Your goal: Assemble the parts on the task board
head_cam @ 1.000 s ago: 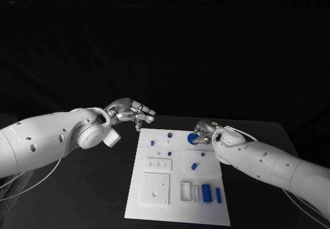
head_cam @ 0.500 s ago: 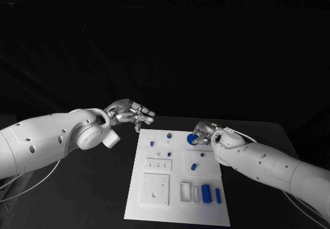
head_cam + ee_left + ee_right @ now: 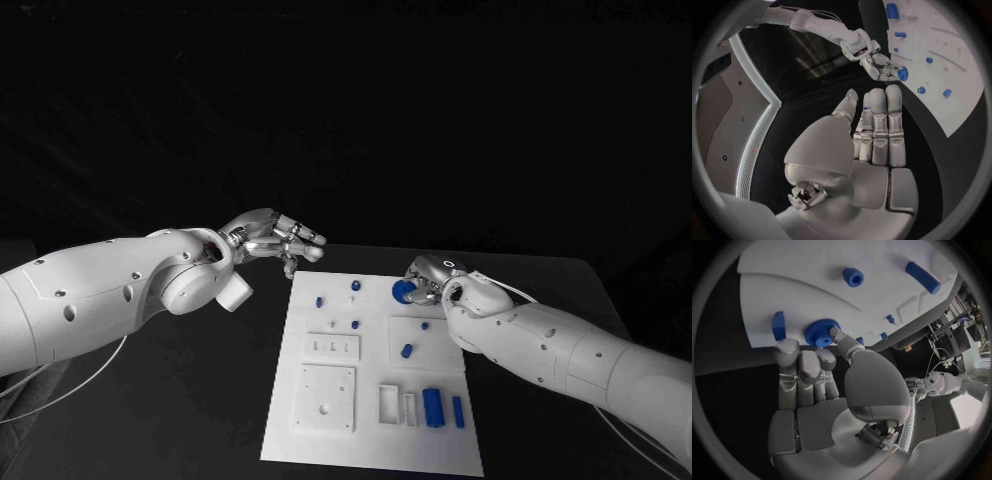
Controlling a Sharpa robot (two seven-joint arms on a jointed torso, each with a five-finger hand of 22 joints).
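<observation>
A white task board (image 3: 375, 440) is laid on the black desk (image 3: 188, 400), with small blue parts spread over it. At the board's far right corner a blue toothed wheel (image 3: 404, 290) is seen, and it is touched by the right hand (image 3: 428, 280). In the right wrist view the wheel (image 3: 821, 332) is pinched between the thumb and the fingers (image 3: 804, 365) of that hand (image 3: 826, 390), right at the board's edge; whether the wheel is lifted off the board or seated on it cannot be told.

The left hand (image 3: 274, 240) is held above the desk just beyond the board's far left corner, apart from the board and from every part. Nothing is held in it. In the left wrist view its fingers (image 3: 886, 125) are stretched out straight side by side, with the thumb set a little apart from them.

Near the far edge of the board two small blue pieces (image 3: 355, 284) are placed, one just left of the other. A short blue cylinder (image 3: 407, 349) lies in the raised square on the board's right half, and a small blue peg (image 3: 427, 324) is set just beyond it. Along the near right side two blue blocks (image 3: 433, 405) stand next to white slots. A white square plate with holes (image 3: 326, 396) is fixed at the near left of the board.
</observation>
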